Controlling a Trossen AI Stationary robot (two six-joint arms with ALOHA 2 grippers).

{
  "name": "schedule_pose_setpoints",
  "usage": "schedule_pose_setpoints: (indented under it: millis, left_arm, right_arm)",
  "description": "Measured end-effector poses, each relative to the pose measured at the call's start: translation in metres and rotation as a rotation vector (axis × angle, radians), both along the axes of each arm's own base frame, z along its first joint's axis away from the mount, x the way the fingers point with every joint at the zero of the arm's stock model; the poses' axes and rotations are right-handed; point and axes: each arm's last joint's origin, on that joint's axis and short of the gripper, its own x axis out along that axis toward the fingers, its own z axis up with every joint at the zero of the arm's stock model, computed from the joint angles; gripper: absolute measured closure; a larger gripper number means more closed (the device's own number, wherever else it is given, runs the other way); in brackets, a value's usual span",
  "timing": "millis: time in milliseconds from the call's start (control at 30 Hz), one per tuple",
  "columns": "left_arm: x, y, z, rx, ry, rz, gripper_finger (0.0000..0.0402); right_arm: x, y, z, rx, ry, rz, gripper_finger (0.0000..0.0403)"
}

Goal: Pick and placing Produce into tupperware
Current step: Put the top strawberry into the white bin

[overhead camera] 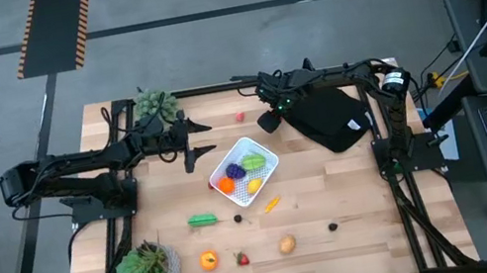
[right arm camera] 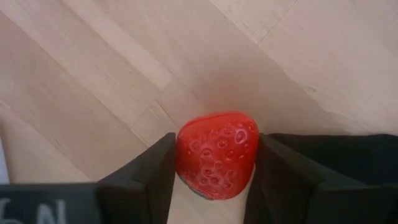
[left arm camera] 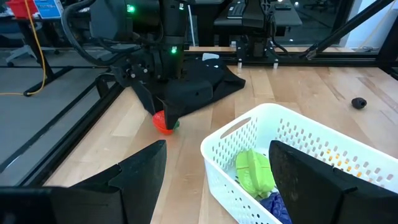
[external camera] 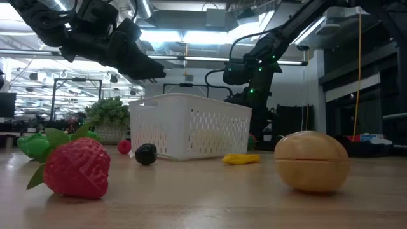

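The white tupperware (overhead camera: 244,169) stands at the table's middle and holds purple, green, orange and yellow produce. A red strawberry (right arm camera: 216,154) lies on the wood beyond its far side, next to the black cloth (overhead camera: 326,117). My right gripper (right arm camera: 216,171) reaches down over the strawberry and is shut on it. My left gripper (overhead camera: 198,151) hangs open, level, just left of the tupperware with nothing between its fingers. More produce lies near the front edge: a green piece (overhead camera: 203,220), an orange one (overhead camera: 208,259), another strawberry (overhead camera: 241,257) and a tan one (overhead camera: 287,244). My right gripper pinches the strawberry's two opposite sides (right arm camera: 181,149) between its two fingers. The fingers come steeply from above, pointing down. The strawberry (left arm camera: 165,122) sits low at the wood; whether it has left the table I cannot tell.
Two bushy potted plants stand at the far left (overhead camera: 155,104) and the near left (overhead camera: 149,266). A yellow-orange piece (overhead camera: 272,204) and two small dark pieces (overhead camera: 238,219) (overhead camera: 334,225) lie on the wood in front of the tupperware.
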Motion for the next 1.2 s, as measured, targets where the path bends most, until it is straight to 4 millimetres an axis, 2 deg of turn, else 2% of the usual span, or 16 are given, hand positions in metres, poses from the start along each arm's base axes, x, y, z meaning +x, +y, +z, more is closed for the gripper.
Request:
schedule_pose_setpoints:
  millis: [200, 433, 767, 900, 1200]
  left_arm:
    - [0.000, 0.000, 0.000, 0.000, 0.000, 0.000, 0.0127]
    - [0.000, 0.000, 0.000, 0.000, 0.000, 0.000, 0.0127]
    - [0.000, 0.000, 0.000, 0.000, 0.000, 0.000, 0.0127]
    - [0.000, 0.000, 0.000, 0.000, 0.000, 0.000, 0.0127]
    - [0.000, 0.000, 0.000, -0.001, 0.001, 0.000, 0.0127]
  right_arm:
    - [0.000, 0.000, 0.000, -0.001, 0.000, 0.003, 0.0195]
    - [0.000, 0.000, 0.000, -0.007, 0.003, 0.027, 0.0210]
    - [0.000, 0.003, 0.004, -0.013, -0.003, 0.062, 0.0209]
    - [0.000, 0.008, 0.018, -0.038, -0.039, 0.086, 0.0212]
    - [-0.008, 0.020, 0.065, -0.138, -0.139, 0.152, 0.0213]
